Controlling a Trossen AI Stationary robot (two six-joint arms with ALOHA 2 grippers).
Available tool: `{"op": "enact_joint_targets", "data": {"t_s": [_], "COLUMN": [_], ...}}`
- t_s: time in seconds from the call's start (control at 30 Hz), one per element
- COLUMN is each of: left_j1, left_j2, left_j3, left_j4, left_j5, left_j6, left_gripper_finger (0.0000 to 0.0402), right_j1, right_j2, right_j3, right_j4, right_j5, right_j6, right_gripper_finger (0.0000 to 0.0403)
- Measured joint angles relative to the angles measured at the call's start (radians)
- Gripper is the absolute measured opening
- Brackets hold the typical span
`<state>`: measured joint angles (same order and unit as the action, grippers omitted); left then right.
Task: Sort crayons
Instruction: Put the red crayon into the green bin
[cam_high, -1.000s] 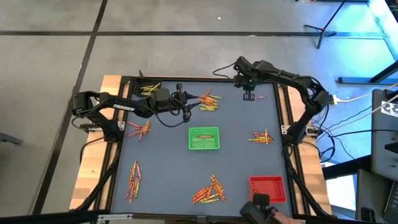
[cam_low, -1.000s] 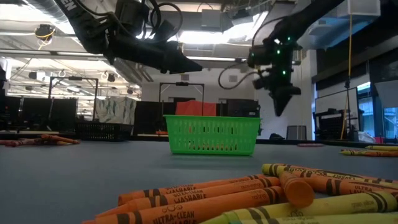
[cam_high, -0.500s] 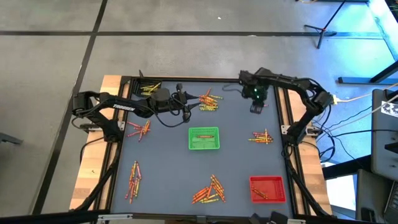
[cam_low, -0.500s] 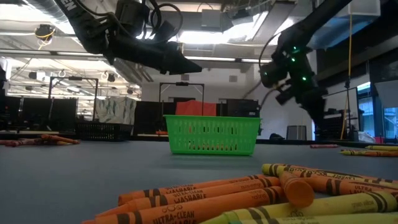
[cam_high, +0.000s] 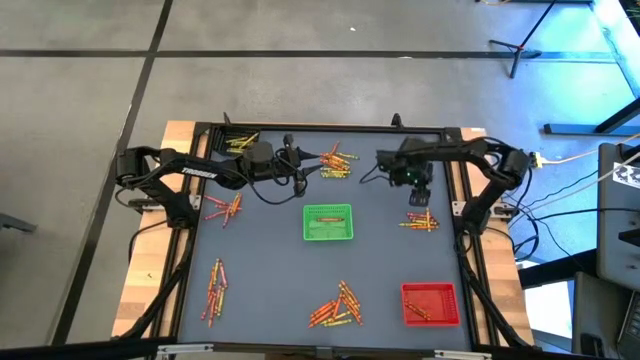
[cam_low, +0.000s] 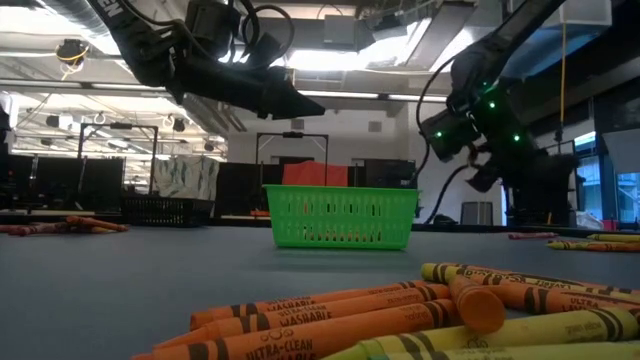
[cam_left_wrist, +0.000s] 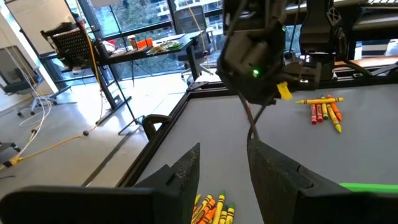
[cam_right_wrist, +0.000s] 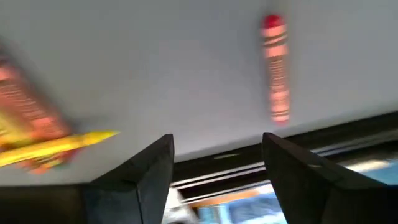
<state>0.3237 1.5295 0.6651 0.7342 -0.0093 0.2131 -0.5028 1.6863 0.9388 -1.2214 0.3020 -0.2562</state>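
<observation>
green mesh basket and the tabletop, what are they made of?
Small green square lattice basket: looks like moulded plastic, slightly glossy; thin uniform ribs with open slots in the walls. Dark grey-blue tabletop: seems a smooth matte sheet, maybe laminate or a mat; no grain shows, so uncertain.

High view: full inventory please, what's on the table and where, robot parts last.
green tray: one, green, table centre
red tray: one, red, near right corner
crayons: six loose clusters, mostly red, orange and yellow; this one far centre
crayons, far left corner: mostly yellow
crayons, left side: small red-orange cluster
crayons, near left: strung-out row
crayons, near centre: largest pile
crayons, right side: small cluster
left end effector: fingers apart, nothing between them, beside the far-centre cluster
right end effector: fingers apart, empty, just above the right-side cluster
</observation>
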Motion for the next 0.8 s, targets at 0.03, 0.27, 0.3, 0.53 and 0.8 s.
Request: {"op": "enact_joint_targets", "data": {"t_s": [0.03,0.27,0.3,0.53,0.8], "left_j1": [0.000,0.000,0.000,0.000,0.000], "left_j2": [0.000,0.000,0.000,0.000,0.000], "left_j3": [0.000,0.000,0.000,0.000,0.000], "left_j4": [0.000,0.000,0.000,0.000,0.000], "left_j5": [0.000,0.000,0.000,0.000,0.000], "left_j6": [0.000,0.000,0.000,0.000,0.000], "left_gripper_finger": [0.0119,0.0119,0.0119,0.0119,0.0119], "right_j1": [0.005,-0.008,-0.017,-0.139,-0.261], "right_j2": [0.000,0.000,0.000,0.000,0.000], "right_j3": [-0.007,-0.018,-0.018,-0.018,-0.018], "right_j4": [0.013,0.158,0.183,0.288,0.301], "right_j5": [0.032,0.064,0.063,0.021,-0.085], "right_j6": [-0.004,-0.123,-0.146,-0.244,-0.306], "right_gripper_finger": [0.0235,0.0209,0.0204,0.0174,0.0153]}}
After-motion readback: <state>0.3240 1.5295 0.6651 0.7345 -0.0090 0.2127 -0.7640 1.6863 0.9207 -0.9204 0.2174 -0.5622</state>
